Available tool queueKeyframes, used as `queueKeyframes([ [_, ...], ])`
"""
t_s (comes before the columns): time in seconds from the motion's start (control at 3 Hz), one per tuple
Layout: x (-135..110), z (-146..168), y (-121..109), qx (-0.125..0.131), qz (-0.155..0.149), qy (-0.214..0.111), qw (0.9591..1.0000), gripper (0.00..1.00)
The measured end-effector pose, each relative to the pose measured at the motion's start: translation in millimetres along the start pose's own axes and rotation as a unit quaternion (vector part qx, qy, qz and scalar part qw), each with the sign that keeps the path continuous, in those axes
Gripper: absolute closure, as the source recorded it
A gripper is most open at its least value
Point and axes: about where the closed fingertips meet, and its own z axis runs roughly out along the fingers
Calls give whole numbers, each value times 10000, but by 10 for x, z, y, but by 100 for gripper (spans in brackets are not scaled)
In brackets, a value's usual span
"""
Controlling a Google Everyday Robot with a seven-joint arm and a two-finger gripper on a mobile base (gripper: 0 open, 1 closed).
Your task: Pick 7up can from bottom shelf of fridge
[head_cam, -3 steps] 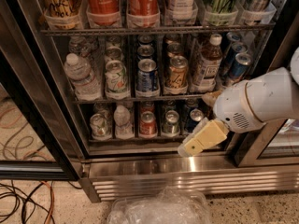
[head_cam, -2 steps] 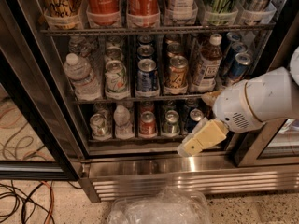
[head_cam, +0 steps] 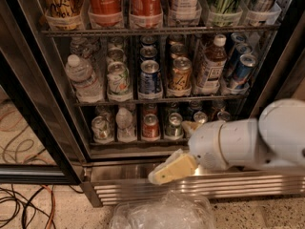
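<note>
Gripper (head_cam: pixel 181 149) hovers before the steel base of the fridge (head_cam: pixel 119 173), jaws spread, holding nothing. Just above the jaws, slightly left, the 7up can (head_cam: pixel 174 126) stands upright on the bottom shelf (head_cam: pixel 128 142), a red can (head_cam: pixel 151 127) farther left.

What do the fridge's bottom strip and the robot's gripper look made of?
The fridge's base: likely stainless steel, shiny with reflections and louvred slats. The gripper, low before that base: cream, matte, probably plastic or rubber; unclear which.
</note>
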Motion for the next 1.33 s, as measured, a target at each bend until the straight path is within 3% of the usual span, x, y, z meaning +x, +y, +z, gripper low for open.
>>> queueKeyframes([
  [0.33, 144, 445, 275, -30, 388, -545, 9978, 0],
  [0.67, -152, 595, 373, 44, 423, -861, 9954, 0],
  [1.0, -152, 595, 374, 44, 423, -861, 9954, 0],
  [1.33, -147, 756, 475, -21, 458, -1093, 9929, 0],
])
